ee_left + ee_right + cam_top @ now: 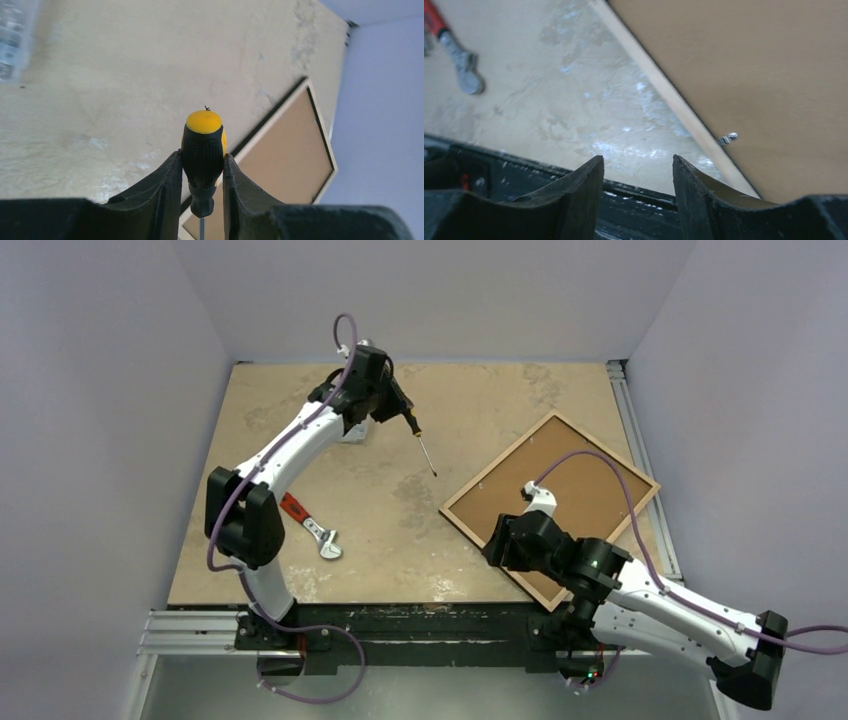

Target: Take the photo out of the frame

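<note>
Gripping a screwdriver (203, 142) — left claw (201, 157)

Top external: high behind the near side, looking down on whole bench (480, 410). Left wrist: raised, facing right toward frame (285, 160). Right wrist: close over frame's left edge. All share frame.

Even, soft light throughout; wrist views blur near the edges, with faint shadows.
</note>
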Action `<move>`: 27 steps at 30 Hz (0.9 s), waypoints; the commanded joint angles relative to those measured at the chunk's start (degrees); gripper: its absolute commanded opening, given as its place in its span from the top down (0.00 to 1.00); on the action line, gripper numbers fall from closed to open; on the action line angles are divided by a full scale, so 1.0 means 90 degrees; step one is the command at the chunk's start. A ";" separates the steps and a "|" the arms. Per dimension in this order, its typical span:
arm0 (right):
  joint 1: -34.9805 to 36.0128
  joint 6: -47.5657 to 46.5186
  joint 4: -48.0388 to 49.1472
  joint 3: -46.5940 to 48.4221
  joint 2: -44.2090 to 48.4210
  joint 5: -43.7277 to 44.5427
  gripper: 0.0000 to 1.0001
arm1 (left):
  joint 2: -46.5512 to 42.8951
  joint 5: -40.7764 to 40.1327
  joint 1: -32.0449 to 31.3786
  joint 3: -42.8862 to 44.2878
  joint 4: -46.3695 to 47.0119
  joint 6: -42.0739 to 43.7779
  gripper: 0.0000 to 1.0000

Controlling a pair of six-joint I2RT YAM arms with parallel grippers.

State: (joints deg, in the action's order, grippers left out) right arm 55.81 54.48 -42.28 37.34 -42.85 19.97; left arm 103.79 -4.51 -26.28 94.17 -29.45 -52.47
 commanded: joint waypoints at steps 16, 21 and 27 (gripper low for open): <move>-0.3448 -0.1640 0.2005 0.0262 0.0210 -0.3586 0.22 | -0.1613 0.4506 -0.1439 -0.3097 0.3349 0.1907 1.00; -0.4628 -0.1590 0.2782 0.0182 -0.0298 -0.6039 0.24 | -0.1417 0.5273 -0.1821 -0.3143 0.3684 0.2083 1.00; -0.4918 -0.0360 0.5119 -0.0621 -0.0392 -0.7774 0.28 | -0.1368 0.5666 -0.1989 -0.3228 0.3912 0.2069 1.00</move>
State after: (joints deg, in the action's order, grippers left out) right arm 11.94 45.54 -11.42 34.24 -45.82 -34.50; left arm 91.33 40.88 -43.83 65.54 0.14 -35.68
